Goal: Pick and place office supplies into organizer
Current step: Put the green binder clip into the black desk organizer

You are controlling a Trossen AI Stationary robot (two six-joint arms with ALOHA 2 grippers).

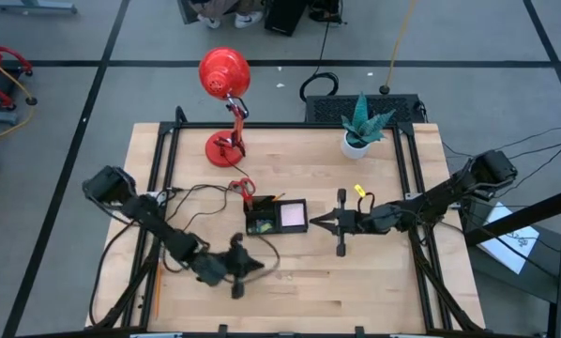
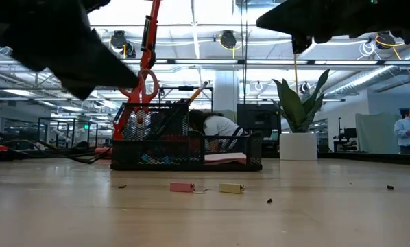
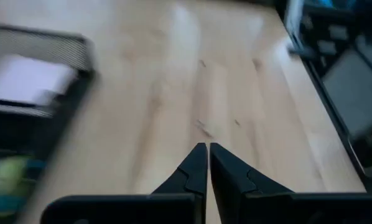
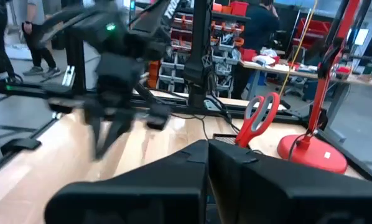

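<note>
From above, you see the left gripper (image 1: 259, 265) pinched together over bare table in front of the organizer (image 1: 276, 217), and the right gripper (image 1: 315, 222) closed empty just beside its right edge. Your low view shows the red-handled scissors (image 2: 140, 89) standing upright in it.

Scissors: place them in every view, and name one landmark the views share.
High: scissors, at the organizer's far-left corner.
Low: standing red-handled in the organizer's left end.
Left wrist: not in it.
Right wrist: red handles right of centre.
Landmark: lamp.
</note>
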